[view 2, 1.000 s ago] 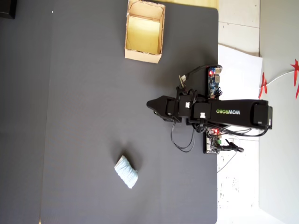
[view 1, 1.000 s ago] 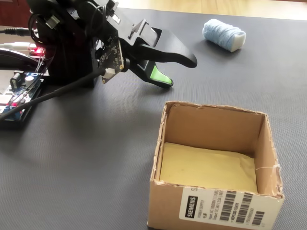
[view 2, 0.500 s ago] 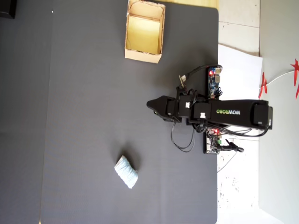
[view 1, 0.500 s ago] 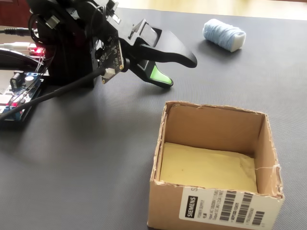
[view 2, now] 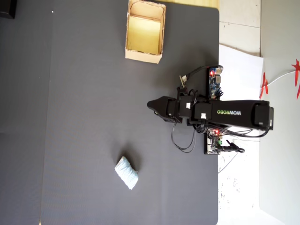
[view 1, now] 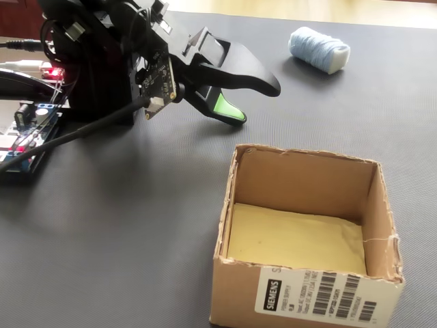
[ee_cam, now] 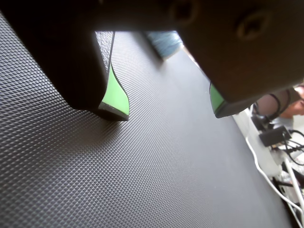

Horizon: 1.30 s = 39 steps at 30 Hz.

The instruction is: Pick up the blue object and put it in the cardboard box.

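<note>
The arm (view 2: 234, 114) is built of matte black plastic segments, and its long upper link carries "WOWROBO" in white and green letters, seen in the overhead view. Thin black cables (view 2: 183, 140) loop beneath it. The jaws are black and curved like a beak, each lined with a bright green pad (view 1: 226, 108). A small circuit board (view 1: 158, 78) with white print sits on the wrist. Two recessed screw holes (ee_cam: 254, 23) show in the wrist view.

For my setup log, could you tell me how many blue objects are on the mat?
1: the blue object lies on the mat's lower part in the overhead view, far from the cardboard box.
</note>
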Tool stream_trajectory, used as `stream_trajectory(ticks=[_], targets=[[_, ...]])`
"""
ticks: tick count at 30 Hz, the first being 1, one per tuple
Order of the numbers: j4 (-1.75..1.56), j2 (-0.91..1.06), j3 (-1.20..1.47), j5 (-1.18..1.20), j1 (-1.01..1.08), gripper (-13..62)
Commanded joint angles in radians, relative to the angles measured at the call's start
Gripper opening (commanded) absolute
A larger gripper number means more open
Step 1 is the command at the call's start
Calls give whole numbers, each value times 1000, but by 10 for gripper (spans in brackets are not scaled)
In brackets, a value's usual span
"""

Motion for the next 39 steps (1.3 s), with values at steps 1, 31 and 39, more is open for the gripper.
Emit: stream_trajectory(ticks=[1,31,39], targets=[[110,87,40,11,9,340],[-17,87,37,261,-476,338],[-43,87,32,354,-581,339]])
